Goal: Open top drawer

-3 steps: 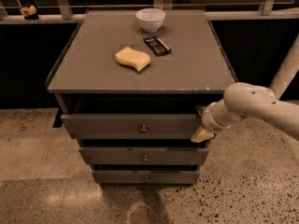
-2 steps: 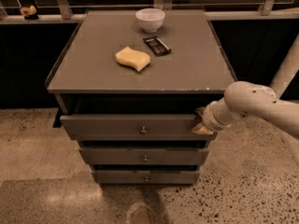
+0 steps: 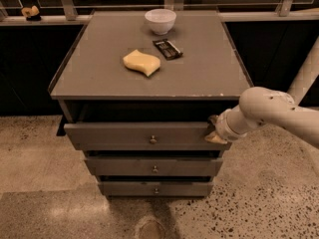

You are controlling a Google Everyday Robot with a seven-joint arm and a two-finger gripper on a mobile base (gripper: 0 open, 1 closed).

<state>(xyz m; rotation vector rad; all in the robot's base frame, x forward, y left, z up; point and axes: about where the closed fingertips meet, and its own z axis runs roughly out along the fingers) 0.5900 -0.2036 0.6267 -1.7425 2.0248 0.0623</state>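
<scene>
We see only a small shift. Our gripper (image 3: 215, 134), at the right end of the top drawer (image 3: 144, 136) front, sits slightly higher than a second ago. Back then its tan end reaches down toward the front's lower edge; now it lies a little further up, against the front's right corner. Against the later of the earlier pictures, we can tell no further move in it.

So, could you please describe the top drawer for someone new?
Find the grey cabinet with a white bowl and yellow sponge on top. The top drawer is the uppermost on its front. Unlike the two lower drawers, it is widest, pulled out, with the robot's hand at its right end.
</scene>
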